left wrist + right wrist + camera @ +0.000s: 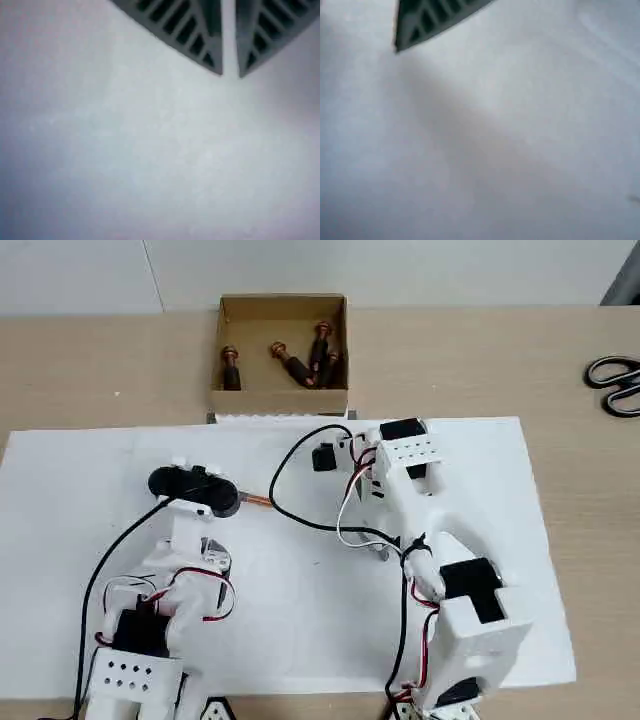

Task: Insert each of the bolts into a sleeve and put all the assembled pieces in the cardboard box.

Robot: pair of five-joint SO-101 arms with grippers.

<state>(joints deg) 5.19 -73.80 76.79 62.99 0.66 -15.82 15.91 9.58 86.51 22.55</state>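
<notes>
Bolts already pushed into sleeves, the assembled pieces (291,364), lie inside the cardboard box (280,400) at the far edge of the white sheet (300,620). One lies alone at one side, one slants across the middle, and one or two at the other side overlap too closely to count. By that showing, most of the task looks done.

A slim copper-coloured bit (258,500), possibly a bolt, pokes out on the sheet just beside one arm's black head (195,488). I cannot tell whether it wears a sleeve, and no loose sleeve is visible. If it is a bolt, it is what remains to be sleeved and boxed.

The left gripper (230,75) hangs over bare sheet, its dark jaws drawn almost together with nothing between them. Of the right gripper (402,42) a single dark finger appears above the sheet, so I cannot tell how it stands. Scissors (612,385) lie well apart on the table (100,370).
</notes>
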